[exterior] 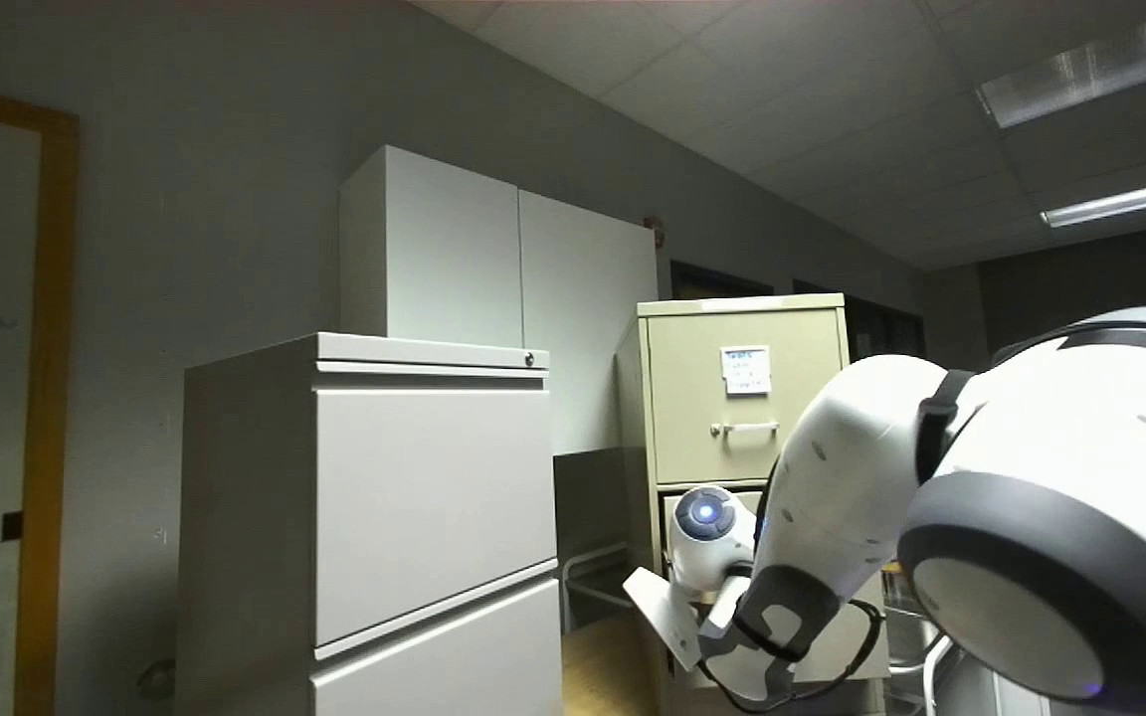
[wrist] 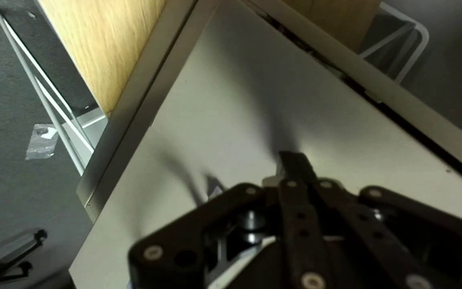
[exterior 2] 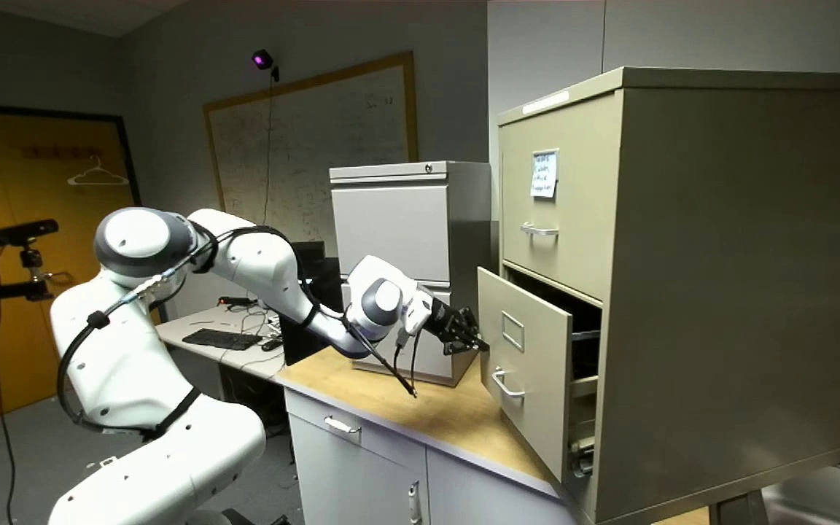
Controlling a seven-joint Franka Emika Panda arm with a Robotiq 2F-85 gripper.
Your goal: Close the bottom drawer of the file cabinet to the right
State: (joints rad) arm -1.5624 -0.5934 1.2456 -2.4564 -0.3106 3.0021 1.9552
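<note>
The beige file cabinet [exterior 2: 719,292] stands at the right in an exterior view; it also shows in an exterior view [exterior: 747,398] behind the arm. A white paper sheet [exterior 2: 544,173] is on its shut top drawer. The bottom drawer [exterior 2: 537,408] is partly open, its front standing out from the cabinet. Its handle [exterior 2: 507,385] and label holder face the arm. My gripper [exterior 2: 484,344] is shut and empty, its tips at the drawer front's far side edge, above the handle's height. In the wrist view the shut fingertips [wrist: 295,164] touch or nearly touch the drawer front [wrist: 231,108].
A pale grey lateral cabinet [exterior 2: 391,226] stands beside the gripper and arm. A wooden counter [exterior 2: 420,401] with white cupboards lies under the drawer. A tall white cupboard [exterior: 454,249] is behind. A cable hangs from the wrist. A desk with keyboard [exterior 2: 222,339] is farther back.
</note>
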